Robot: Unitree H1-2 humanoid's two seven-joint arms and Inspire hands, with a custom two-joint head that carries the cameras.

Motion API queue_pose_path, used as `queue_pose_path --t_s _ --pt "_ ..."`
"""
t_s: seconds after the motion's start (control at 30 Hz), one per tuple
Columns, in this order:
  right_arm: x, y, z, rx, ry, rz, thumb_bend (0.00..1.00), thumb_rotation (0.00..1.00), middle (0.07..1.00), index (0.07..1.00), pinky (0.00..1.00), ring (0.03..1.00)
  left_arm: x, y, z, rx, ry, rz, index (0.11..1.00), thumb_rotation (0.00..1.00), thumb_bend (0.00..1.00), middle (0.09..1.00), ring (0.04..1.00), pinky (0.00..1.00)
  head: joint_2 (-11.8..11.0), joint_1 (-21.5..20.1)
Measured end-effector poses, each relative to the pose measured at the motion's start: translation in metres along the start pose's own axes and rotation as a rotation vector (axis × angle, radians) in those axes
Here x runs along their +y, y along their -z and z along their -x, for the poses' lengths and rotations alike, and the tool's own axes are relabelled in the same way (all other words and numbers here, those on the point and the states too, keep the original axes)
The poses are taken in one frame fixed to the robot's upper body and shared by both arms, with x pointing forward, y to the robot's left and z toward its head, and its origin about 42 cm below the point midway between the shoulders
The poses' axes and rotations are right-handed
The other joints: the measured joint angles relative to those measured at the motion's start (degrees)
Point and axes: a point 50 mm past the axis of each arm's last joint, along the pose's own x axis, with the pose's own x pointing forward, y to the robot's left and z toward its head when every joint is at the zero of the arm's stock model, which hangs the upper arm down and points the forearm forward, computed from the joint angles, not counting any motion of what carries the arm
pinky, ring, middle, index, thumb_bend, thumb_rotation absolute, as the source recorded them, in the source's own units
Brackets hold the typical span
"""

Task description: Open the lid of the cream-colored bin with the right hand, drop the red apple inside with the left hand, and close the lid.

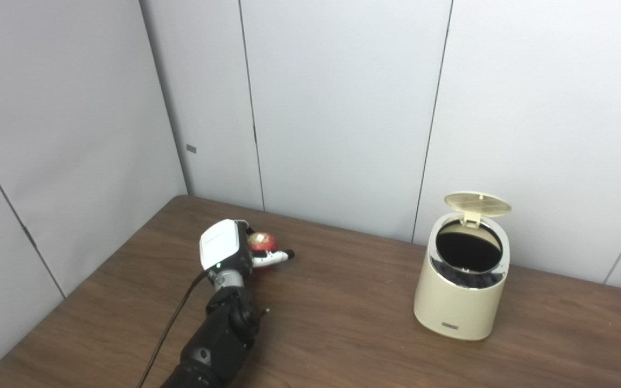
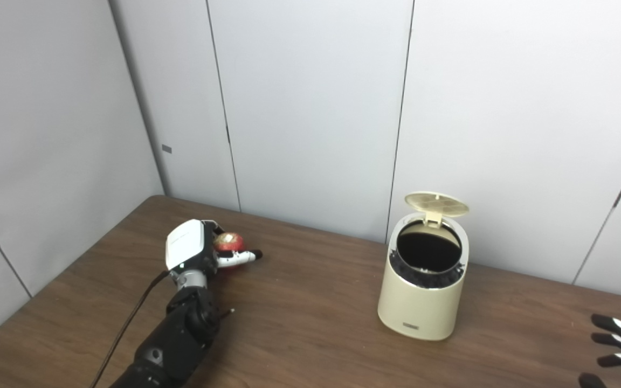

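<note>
The cream-colored bin [image 1: 461, 293] stands on the right part of the brown table [image 1: 337, 323]. Its round lid [image 1: 477, 203] is raised at the back hinge and the dark inside shows. The red apple [image 1: 262, 242] is at the table's left, far from the bin. My left hand [image 1: 235, 249] is wrapped around it, fingers behind and thumb in front; whether the apple rests on the table I cannot tell. My right hand [image 2: 620, 347] is at the lower right edge, well right of the bin, fingers spread and holding nothing.
Grey wall panels [image 1: 343, 108] close off the table at the back and the left. A black cable [image 1: 170, 328] runs along my left forearm. Bare tabletop lies between the apple and the bin.
</note>
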Motion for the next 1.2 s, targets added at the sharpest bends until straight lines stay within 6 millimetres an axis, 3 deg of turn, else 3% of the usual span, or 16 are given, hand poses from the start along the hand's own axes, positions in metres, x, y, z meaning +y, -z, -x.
queue_pose_path --t_s 0.2,0.33,0.37,0.4,0.43,0.6,0.7,0.77,0.87,0.9,0.93,1.03,1.2 --pt "0.0 0.0 0.0 0.004 -0.002 -0.001 0.64 0.89 0.708 0.688 0.47 0.645 0.001 0.0 0.004 -0.023 -0.004 0.02 0.482 0.04 0.52 0.211 0.134 0.08 -0.35 -1.31" --pt "0.0 0.0 0.0 0.006 -0.005 -0.002 0.63 0.87 0.706 0.684 0.45 0.63 0.014 -0.007 0.018 -0.069 -0.04 0.115 0.481 0.04 0.52 0.188 0.113 0.06 -0.61 -2.37" --pt "0.001 0.0 0.0 0.007 -0.008 -0.003 0.62 0.87 0.706 0.685 0.46 0.635 0.017 -0.011 0.021 -0.085 -0.048 0.147 0.481 0.04 0.52 0.21 0.128 0.07 -0.7 -2.63" --pt "0.001 0.0 0.0 0.007 -0.01 -0.003 0.61 0.86 0.705 0.685 0.46 0.64 0.021 -0.016 0.025 -0.101 -0.054 0.19 0.481 0.02 0.52 0.337 0.162 0.1 -0.7 -2.81" --pt "0.001 0.0 0.0 0.008 -0.009 -0.005 0.59 0.84 0.706 0.685 0.47 0.646 0.025 -0.02 0.029 -0.115 -0.06 0.226 0.494 0.01 0.52 0.37 0.204 0.13 -0.7 -3.6" --pt "0.006 -0.006 0.001 -0.004 -0.01 -0.011 0.49 0.78 0.701 0.677 0.49 0.647 0.04 -0.042 0.05 -0.214 -0.078 0.355 0.501 0.0 0.52 0.431 0.293 0.21 -0.53 -5.97" --pt "0.009 -0.012 0.003 -0.025 -0.007 0.008 0.42 0.76 0.679 0.67 0.44 0.617 0.049 -0.047 0.058 -0.258 -0.072 0.436 0.496 0.0 0.52 0.458 0.347 0.28 -0.35 -7.03" --pt "0.011 -0.017 0.006 -0.029 0.006 0.013 0.36 0.71 0.664 0.665 0.42 0.604 0.058 -0.049 0.063 -0.308 -0.073 0.501 0.494 0.0 0.51 0.472 0.394 0.31 -0.26 -8.61" --pt "0.019 -0.027 0.013 -0.026 0.016 0.001 0.26 0.55 0.649 0.652 0.42 0.592 0.066 -0.05 0.066 -0.365 -0.096 0.538 0.502 0.0 0.51 0.473 0.42 0.32 -0.35 -10.28" --pt "0.022 -0.029 0.014 -0.023 0.017 0.002 0.23 0.46 0.646 0.645 0.42 0.593 0.066 -0.051 0.067 -0.378 -0.099 0.541 0.503 0.0 0.51 0.473 0.418 0.32 -0.61 -11.24" --pt "0.025 -0.031 0.015 -0.019 0.014 0.006 0.2 0.28 0.641 0.638 0.42 0.589 0.066 -0.051 0.068 -0.388 -0.099 0.542 0.503 0.0 0.5 0.474 0.416 0.32 -0.79 -11.95" --pt "0.03 -0.033 0.015 0.001 0.016 0.004 0.22 0.04 0.651 0.639 0.43 0.599 0.068 -0.049 0.073 -0.415 -0.092 0.545 0.503 0.0 0.5 0.474 0.416 0.32 -0.88 -13.79" --pt "0.033 -0.032 0.014 0.011 0.025 0.004 0.26 0.0 0.676 0.658 0.48 0.64 0.074 -0.053 0.075 -0.481 -0.093 0.573 0.506 0.0 0.5 0.471 0.418 0.32 -1.14 -16.16"
